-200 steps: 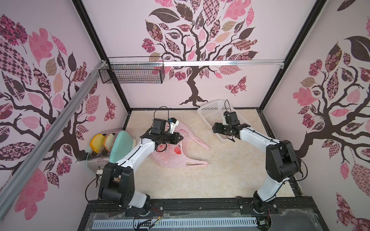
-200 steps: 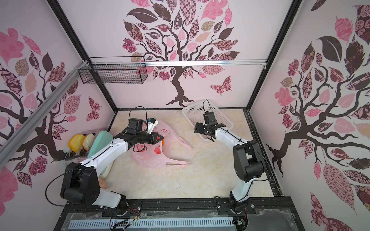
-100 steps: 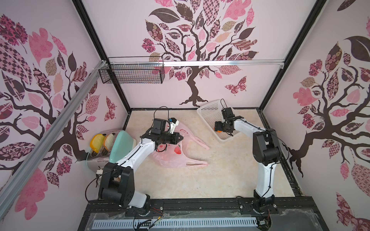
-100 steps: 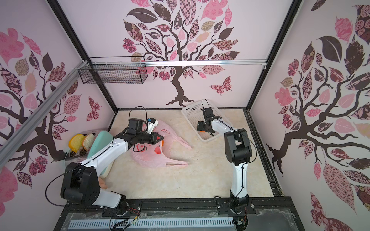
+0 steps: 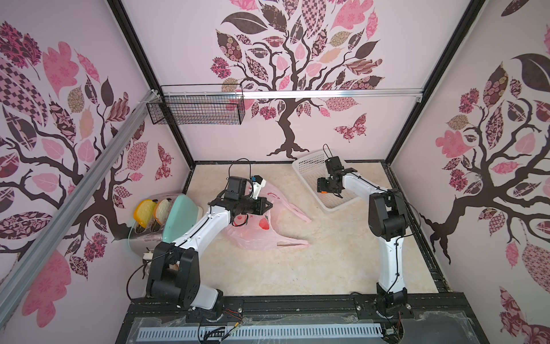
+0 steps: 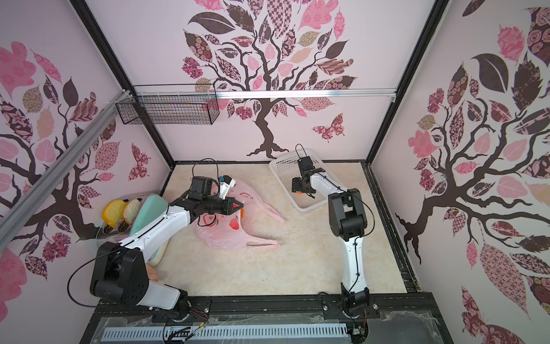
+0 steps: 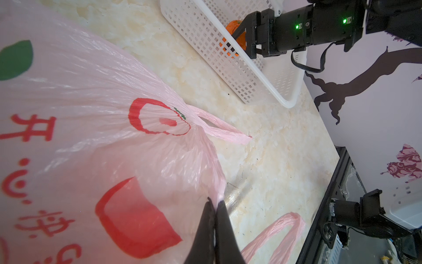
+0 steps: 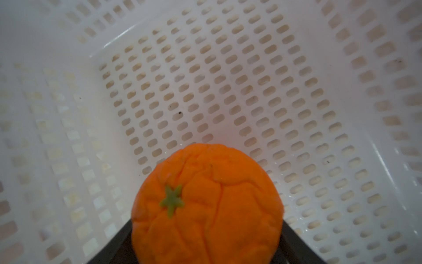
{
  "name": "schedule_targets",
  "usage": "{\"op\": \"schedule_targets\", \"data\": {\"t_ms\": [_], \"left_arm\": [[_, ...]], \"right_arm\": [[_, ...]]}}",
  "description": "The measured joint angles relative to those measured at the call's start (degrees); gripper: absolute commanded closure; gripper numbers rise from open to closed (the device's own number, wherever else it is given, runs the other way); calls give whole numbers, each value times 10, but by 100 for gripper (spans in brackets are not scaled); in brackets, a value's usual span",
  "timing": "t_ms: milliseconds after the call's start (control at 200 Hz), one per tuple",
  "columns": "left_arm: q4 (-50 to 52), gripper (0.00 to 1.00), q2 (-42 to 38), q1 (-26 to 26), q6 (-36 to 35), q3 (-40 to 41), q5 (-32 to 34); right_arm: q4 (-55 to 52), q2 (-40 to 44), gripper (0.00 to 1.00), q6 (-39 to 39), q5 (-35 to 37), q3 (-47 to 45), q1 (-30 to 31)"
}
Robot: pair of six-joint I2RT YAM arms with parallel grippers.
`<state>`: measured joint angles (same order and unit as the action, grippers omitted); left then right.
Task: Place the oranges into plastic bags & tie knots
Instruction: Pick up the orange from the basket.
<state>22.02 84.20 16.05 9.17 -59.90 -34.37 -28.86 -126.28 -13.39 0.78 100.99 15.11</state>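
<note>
Orange [image 8: 206, 205]: inside the white basket [image 5: 303, 166], low against its perforated floor and near one wall, stem star facing the right wrist camera. It is flanked by both fingers of the right claw [image 5: 324, 188], which appear pressed against its sides; the rind is seen creased, so a clamp on soft fruit is judged. Other fruit in the basket: none seen. Pink bag [image 5: 259, 235]: resting on the tabletop [image 5: 327, 262] with its rim held up by the left claw, beside the basket and apart from it, on the side toward the left arm. Its handle loops [image 7: 225, 130] lie loose, untied. A fold of its film is pinched in the left claw [image 7: 214, 205], jaws together. Step judged: lifting the orange for transfer to the bag. Risks noted: the fruit could squirt out if squeezed off-centre; it or a finger could catch the basket wall or rim on the way out; whether the bag's mouth is open cannot be told, so a drop could land on the film and roll away; thin film could slip from the pinch.
</note>
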Motion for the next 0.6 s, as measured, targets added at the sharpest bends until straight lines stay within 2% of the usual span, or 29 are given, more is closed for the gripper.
{"op": "schedule_targets", "data": {"t_ms": [75,330,440,600], "left_arm": [[0,100,0,0,0,0,0],[0,100,0,0,0,0,0],[0,100,0,0,0,0,0],[2,100,0,0,-2,0,2]], "right_arm": [[-4,-10,49,1,-3,13,0],[-19,2,52,-1,-6,7,-2],[-6,79,52,-6,-27,-48,-3],[89,273,54,-44,-110,-201,-2]]}}
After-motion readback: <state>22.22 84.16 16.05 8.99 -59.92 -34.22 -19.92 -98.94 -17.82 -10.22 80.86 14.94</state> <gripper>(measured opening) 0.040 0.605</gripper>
